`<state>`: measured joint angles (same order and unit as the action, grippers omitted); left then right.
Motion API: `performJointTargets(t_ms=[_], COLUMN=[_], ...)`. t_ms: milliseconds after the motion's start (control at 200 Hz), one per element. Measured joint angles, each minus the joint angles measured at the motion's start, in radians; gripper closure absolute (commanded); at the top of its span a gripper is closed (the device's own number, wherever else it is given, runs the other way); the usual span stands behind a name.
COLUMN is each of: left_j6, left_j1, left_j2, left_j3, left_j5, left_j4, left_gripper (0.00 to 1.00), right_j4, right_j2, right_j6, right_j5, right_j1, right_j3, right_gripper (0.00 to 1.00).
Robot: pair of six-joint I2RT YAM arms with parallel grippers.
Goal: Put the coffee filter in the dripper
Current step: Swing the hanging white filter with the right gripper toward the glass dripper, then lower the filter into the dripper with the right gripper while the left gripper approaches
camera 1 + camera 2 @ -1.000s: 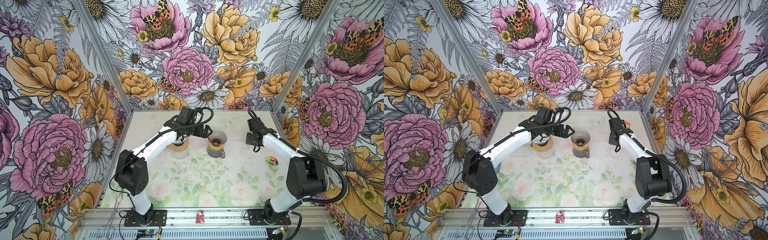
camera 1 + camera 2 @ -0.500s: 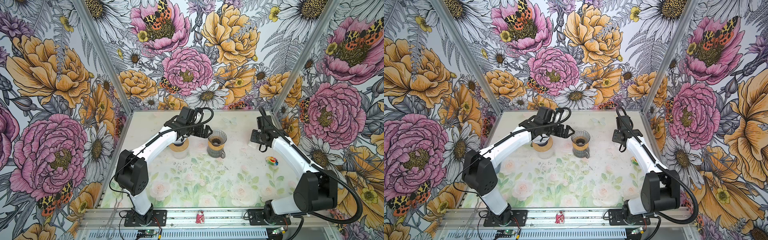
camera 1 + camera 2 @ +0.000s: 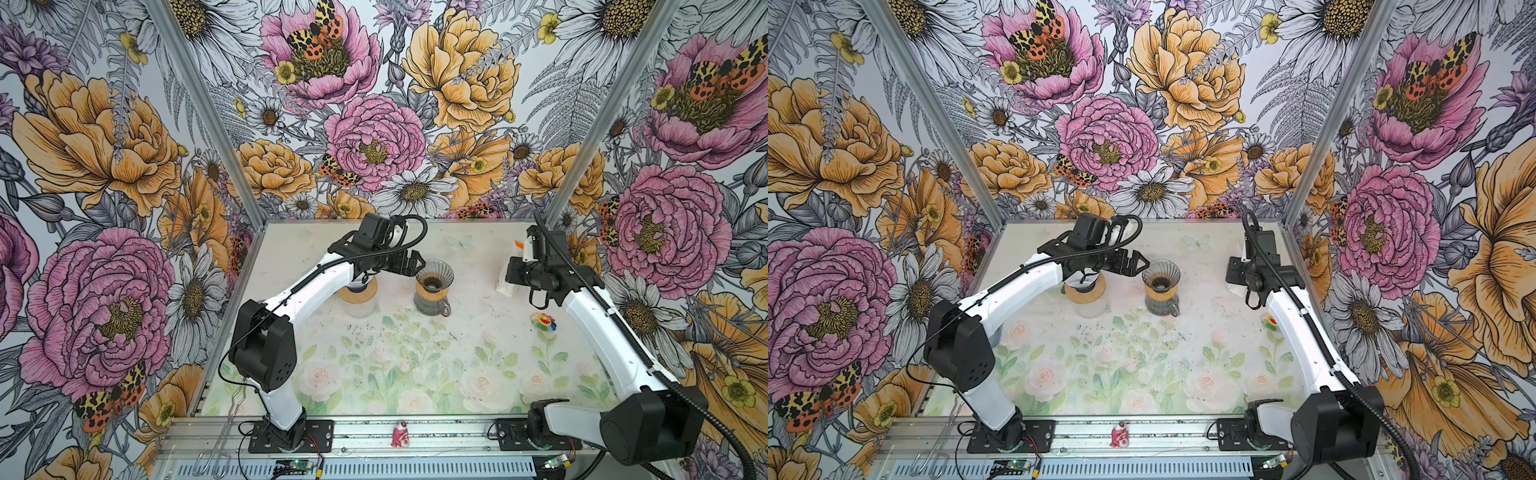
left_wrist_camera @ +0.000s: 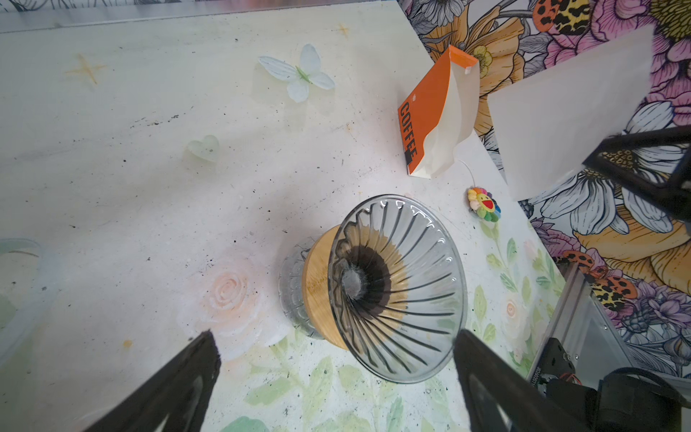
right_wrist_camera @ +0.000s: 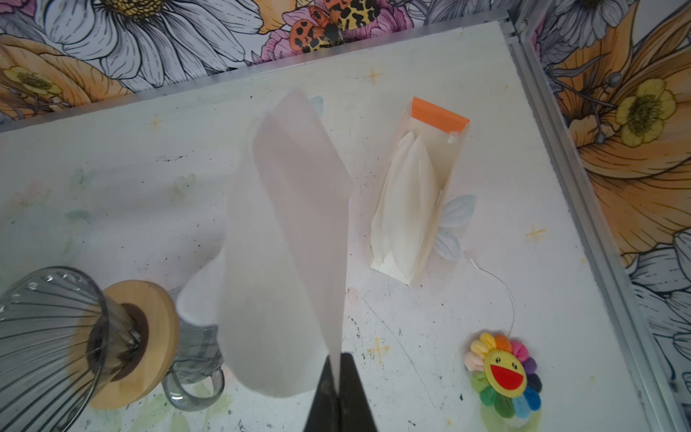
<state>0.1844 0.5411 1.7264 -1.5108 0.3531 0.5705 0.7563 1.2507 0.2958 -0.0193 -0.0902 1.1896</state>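
Filter (image 3: 503,286) hangs pinched in the clenched right claw (image 5: 338,370), at right in a top view, well apart from the centre dripper (image 3: 434,275). Left claw (image 4: 334,336) gapes empty; carrying and seating are yet to do.

Coffee filter (image 5: 284,243) blurred (right wrist view), right gripper (image 5: 337,362) mostly past the edge.

Three walls (image 3: 374,137) close me in, papered with huge pink, orange and white flowers (image 3: 374,141) and spotted moths (image 3: 338,172). Silver metal posts (image 3: 203,108) run up the back corners. My desk (image 3: 374,374) is pale, painted with faint roses (image 3: 482,380) and green leaves, dusted with dark specks (image 3: 365,332). The light is even, shadows soft.
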Motion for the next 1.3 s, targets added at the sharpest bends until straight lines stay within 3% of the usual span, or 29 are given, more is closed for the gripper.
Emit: performJointTargets(t_ms=[380,656,946,1296], left_j6=[0.000,-0.001,-0.008,-0.036], left_j1=[-0.005,-0.014,-0.014,-0.014], left_j2=[-0.103,-0.116,-0.104,-0.041], left_j3=[0.000,0.000,-0.044,-0.103], left_j5=[0.000,0.000,0.015,0.048], left_j4=[0.000,0.000,0.001,0.001], left_gripper=[0.01,0.01,0.01,0.01], right_j4=[0.144,0.222,0.327,0.483], right_j2=[0.108,0.203,0.302,0.473], right_j6=[-0.024,0.061,0.113,0.141], right_j5=[-0.355,-0.536,-0.547,-0.410], right_j1=[-0.048,-0.057,-0.139,-0.222], right_j3=[0.272,0.401,0.489,0.671], right_gripper=[1.00,1.00,1.00,1.00])
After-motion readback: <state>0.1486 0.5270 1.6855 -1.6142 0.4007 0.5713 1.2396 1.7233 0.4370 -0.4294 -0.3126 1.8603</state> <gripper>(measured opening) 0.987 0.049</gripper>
